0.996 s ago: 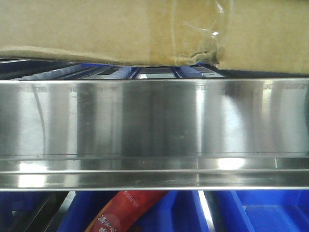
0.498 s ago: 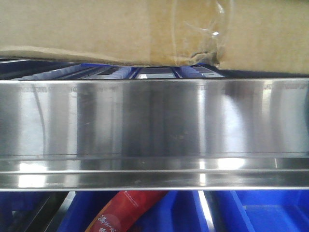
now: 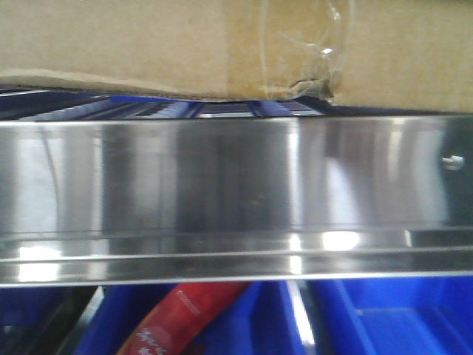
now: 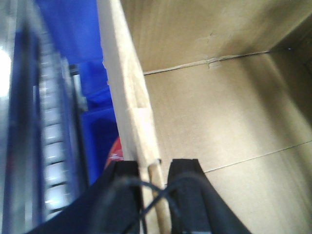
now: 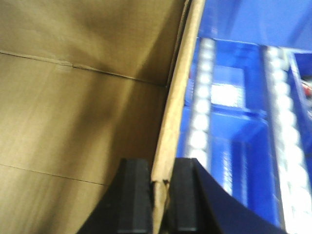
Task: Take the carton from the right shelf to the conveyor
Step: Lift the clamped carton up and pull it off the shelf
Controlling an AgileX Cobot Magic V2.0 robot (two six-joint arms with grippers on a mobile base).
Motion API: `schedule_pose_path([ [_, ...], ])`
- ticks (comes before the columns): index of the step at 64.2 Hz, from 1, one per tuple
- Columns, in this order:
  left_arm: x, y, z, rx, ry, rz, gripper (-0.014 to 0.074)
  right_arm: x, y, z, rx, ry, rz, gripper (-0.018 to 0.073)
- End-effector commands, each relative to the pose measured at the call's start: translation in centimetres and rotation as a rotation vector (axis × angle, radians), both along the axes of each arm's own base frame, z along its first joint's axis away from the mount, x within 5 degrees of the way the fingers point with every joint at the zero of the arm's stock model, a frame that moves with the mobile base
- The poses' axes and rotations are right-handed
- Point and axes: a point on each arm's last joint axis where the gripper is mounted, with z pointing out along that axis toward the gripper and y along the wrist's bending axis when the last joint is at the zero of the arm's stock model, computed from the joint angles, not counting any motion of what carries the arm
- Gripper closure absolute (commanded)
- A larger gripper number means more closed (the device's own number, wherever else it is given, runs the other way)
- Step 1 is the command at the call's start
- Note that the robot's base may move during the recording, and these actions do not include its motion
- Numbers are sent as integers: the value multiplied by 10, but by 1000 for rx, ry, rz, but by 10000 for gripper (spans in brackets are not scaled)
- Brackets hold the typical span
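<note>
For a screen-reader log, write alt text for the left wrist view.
The left gripper pinches the side wall of an open brown carton, one black jaw inside and one outside. The carton's bare interior fills the right; a blurred blue roller track runs along the left.

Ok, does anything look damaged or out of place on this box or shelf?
Yes. The carton has a torn, crumpled bottom seam just above the steel rail, with wrinkled clear tape over it. Below the rail, a red packet lies slanted among the blue bins.
</note>
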Motion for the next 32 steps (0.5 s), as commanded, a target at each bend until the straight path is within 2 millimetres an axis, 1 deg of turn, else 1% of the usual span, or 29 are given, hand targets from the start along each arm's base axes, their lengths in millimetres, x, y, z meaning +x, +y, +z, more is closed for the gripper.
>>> schedule_pose_path([
  [1,-8,-5,9,-75,-40,-66,615,2,2,4,16,-58,14,619],
  [32,-8,-5,9,-75,-40,-66,615,2,2,5,22,-62,17,619],
])
